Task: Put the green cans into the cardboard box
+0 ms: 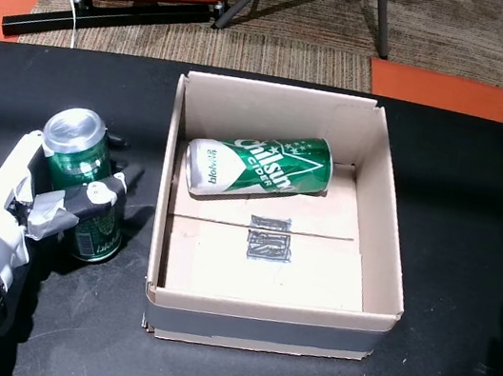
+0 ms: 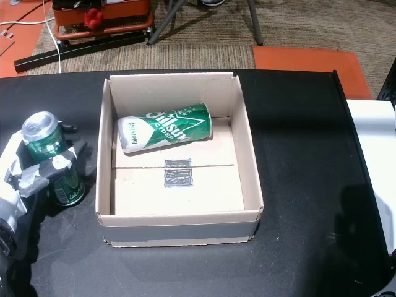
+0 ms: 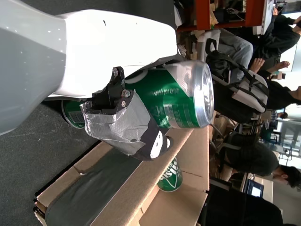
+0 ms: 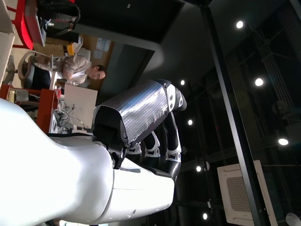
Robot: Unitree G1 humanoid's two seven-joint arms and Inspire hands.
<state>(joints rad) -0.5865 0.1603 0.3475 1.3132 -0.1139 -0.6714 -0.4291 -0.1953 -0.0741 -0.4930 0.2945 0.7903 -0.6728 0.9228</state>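
My left hand (image 1: 56, 199) is closed around an upright green can (image 1: 81, 169) near the desk's (image 1: 467, 282) left edge, just beside the cardboard box's (image 1: 381, 231) left wall. From the head views I cannot tell whether the can's base touches the desk. A second green can (image 1: 260, 165) lies on its side inside the box, toward the far wall. My right hand (image 4: 150, 117) appears only in its wrist view, against the ceiling, fingers loosely curled and apart, holding nothing.
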